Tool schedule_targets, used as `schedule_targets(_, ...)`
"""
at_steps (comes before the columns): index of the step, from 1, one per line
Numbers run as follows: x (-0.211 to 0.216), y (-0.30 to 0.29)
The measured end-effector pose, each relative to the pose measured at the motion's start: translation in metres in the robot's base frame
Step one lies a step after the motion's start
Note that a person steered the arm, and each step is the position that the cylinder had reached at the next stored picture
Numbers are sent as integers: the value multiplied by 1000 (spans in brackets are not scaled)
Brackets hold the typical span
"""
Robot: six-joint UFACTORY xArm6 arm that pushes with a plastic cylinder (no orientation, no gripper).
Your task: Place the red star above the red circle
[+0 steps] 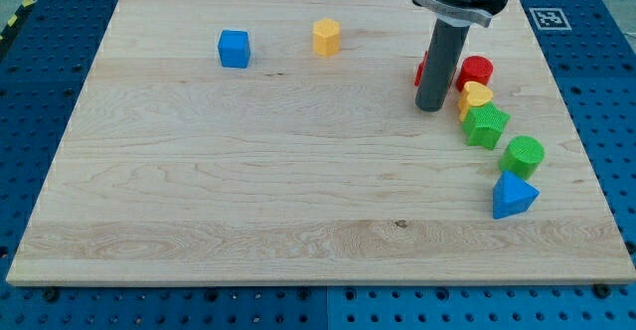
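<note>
Farthest to the view's left on the wooden board (199,191) sits a blue cube (235,49), and to its right, well apart, a yellow hexagonal block (326,37). Both lie near the view's top and away from the task.

Further right stands the rod, and my tip (431,107) rests on the board with nothing clamped, since it has no jaws to open or close. The red star (421,70) is mostly hidden behind the rod; only a sliver shows at the rod's left edge, so its shape is hard to confirm. Whether the tip touches it, I cannot tell.

Just right of the rod is the red circle (476,71), with a yellow heart (476,95) touching it below, then a green star-like block (485,125), a green cylinder (524,155) and a blue triangular block (514,196) trailing toward the view's bottom right.

The star looks like a light, rigid plastic piece that should slide easily on the smooth wood. It cannot be gripped; I judge it best pushed against a flat between two points, or it may spin off.
</note>
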State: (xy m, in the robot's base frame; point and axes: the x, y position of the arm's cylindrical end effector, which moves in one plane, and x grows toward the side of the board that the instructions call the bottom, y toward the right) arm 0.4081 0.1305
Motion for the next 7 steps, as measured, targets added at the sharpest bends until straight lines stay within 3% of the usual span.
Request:
schedule_targets(2,-51,3)
schedule_targets(7,-76,22)
